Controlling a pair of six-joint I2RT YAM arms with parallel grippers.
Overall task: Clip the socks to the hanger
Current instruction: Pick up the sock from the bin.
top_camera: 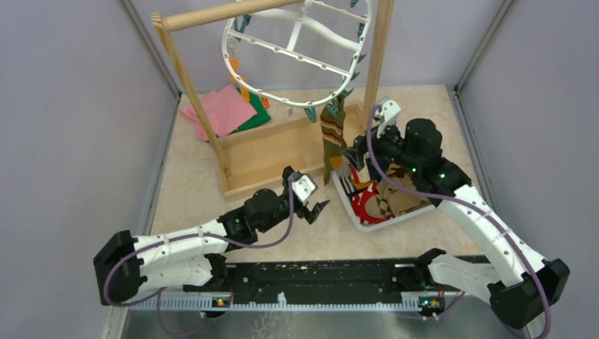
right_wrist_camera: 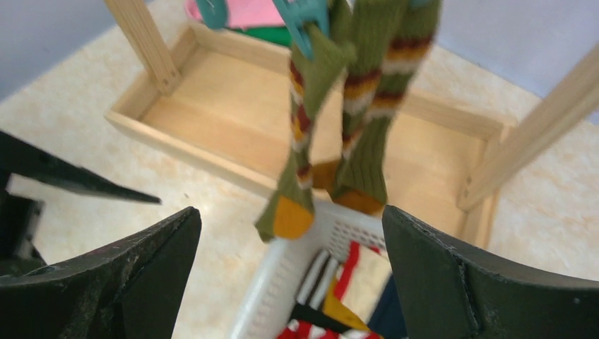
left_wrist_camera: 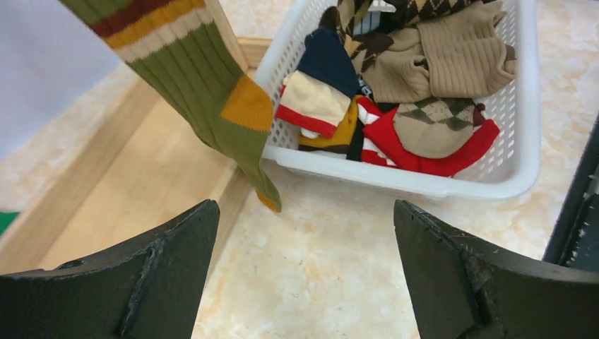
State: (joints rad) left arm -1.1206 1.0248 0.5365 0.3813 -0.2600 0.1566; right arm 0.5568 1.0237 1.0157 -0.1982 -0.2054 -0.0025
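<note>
The white oval hanger (top_camera: 297,42) hangs from the wooden pole, with teal clips along its rim. A pair of olive socks with orange stripes (top_camera: 332,138) dangles from a teal clip (right_wrist_camera: 304,25), toes just above the basket's corner. In the right wrist view the two socks (right_wrist_camera: 304,155) hang side by side. More socks (left_wrist_camera: 424,92), tan, navy, red and argyle, lie in the white basket (left_wrist_camera: 395,180). My left gripper (top_camera: 311,191) (left_wrist_camera: 305,233) is open and empty, well above the table, left of the basket. My right gripper (top_camera: 355,154) (right_wrist_camera: 291,226) is open and empty just right of the hanging socks.
The wooden rack's base tray (top_camera: 275,152) and uprights (top_camera: 378,56) stand behind the hanging socks. Pink and green cloths (top_camera: 226,109) lie at the back left. The white basket (top_camera: 353,208) sits under the right arm. Grey walls close in both sides.
</note>
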